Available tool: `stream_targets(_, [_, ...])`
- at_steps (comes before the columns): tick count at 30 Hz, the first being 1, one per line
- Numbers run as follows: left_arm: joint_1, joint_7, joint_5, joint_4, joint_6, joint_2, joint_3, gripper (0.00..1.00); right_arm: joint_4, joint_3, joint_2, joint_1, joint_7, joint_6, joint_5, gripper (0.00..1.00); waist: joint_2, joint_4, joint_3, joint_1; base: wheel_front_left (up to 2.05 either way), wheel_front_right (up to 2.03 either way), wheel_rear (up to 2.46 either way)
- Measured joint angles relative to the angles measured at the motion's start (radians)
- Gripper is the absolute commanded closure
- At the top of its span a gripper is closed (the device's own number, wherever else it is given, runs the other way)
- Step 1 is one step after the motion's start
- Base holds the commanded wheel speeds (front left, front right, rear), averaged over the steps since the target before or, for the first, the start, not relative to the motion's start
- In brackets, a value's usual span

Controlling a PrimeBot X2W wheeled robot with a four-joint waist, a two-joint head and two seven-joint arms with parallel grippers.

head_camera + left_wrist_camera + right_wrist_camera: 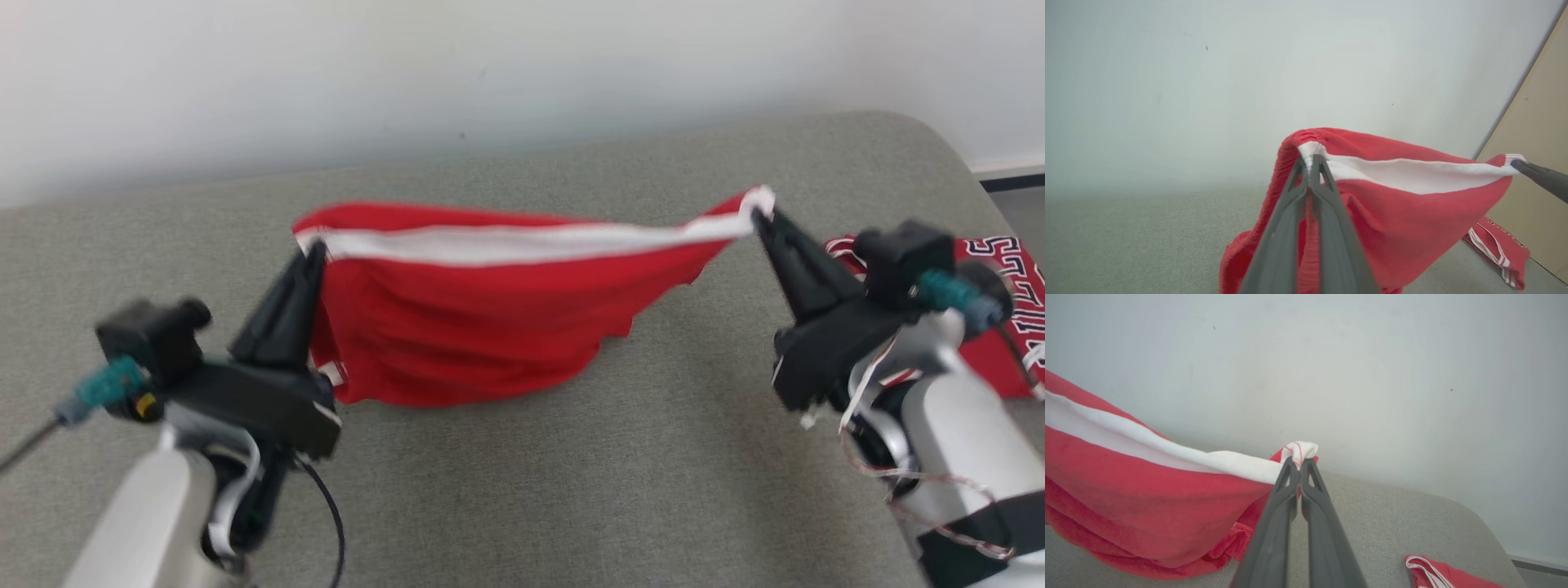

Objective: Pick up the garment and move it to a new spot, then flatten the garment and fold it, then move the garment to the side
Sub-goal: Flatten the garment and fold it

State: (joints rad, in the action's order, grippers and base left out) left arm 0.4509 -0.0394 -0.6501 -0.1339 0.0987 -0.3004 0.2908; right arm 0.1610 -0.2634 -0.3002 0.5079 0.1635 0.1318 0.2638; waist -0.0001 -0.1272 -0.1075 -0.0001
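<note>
A red fabric garment with a broad white band along its top edge (490,327) hung stretched between the two pincers above a grey cloth-covered padded surface (571,490). The left gripper (314,249) had its two long dark fingers pressed together on the left end of the white band, the cloth bunching over the fingertips, as the left wrist view showed. The right gripper (761,214) was likewise clamped on the right end of the band, a small fold of white fabric sticking up beyond its tips. Between the two grips the band ran nearly taut, a little higher on the right. Below it the red body sagged in a loose pouch, deepest towards the left gripper, and its lower edge touched the grey surface. The right half of the garment was lifted clear of the padding.

A second red cloth with white trim and dark lettering (1008,310) lay on the surface near the right arm, apart from the held garment. A plain white wall (408,82) stood behind the surface.
</note>
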Motion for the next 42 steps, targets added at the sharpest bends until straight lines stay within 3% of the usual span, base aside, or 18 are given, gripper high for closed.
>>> stream_targets(12, [0.257,0.098,-0.032,0.028,0.015,-0.037,-0.017,1.0,-0.061,-0.083,-0.118,0.251,0.047,0.0,0.03,1.0,0.0001,-0.028,-0.053,0.0002,0.0,0.0,0.0])
stream_targets(21, [0.47,0.098,-0.038,-0.04,-0.012,-0.022,-0.056,1.0,0.054,-0.174,-0.149,0.53,0.045,0.0,0.059,1.0,0.0001,-0.044,-0.146,0.0003,0.0,0.0,0.0])
stream_targets(26, [0.594,0.093,-0.017,-0.073,-0.022,-0.018,-0.056,1.0,0.148,-0.179,-0.126,0.7,-0.027,0.0,0.02,1.0,0.0002,-0.057,-0.23,0.0003,0.0,0.0,0.0])
stream_targets(31, [0.725,0.029,0.012,-0.119,-0.042,-0.004,-0.076,1.0,0.259,-0.113,-0.076,0.847,-0.133,0.0,-0.057,1.0,0.0003,-0.068,-0.321,0.0004,0.0,0.0,0.0])
stream_targets(35, [0.823,-0.059,0.037,-0.152,-0.054,0.016,-0.092,1.0,0.322,0.014,-0.03,0.948,-0.242,0.0,-0.159,1.0,0.0003,-0.074,-0.388,0.0005,0.0,0.0,0.0])
stream_targets(42, [0.932,-0.189,0.063,-0.169,-0.034,0.043,-0.104,1.0,0.337,0.219,0.057,1.032,-0.391,0.001,-0.371,1.0,0.0004,-0.072,-0.471,0.0003,0.0,0.0,0.0])
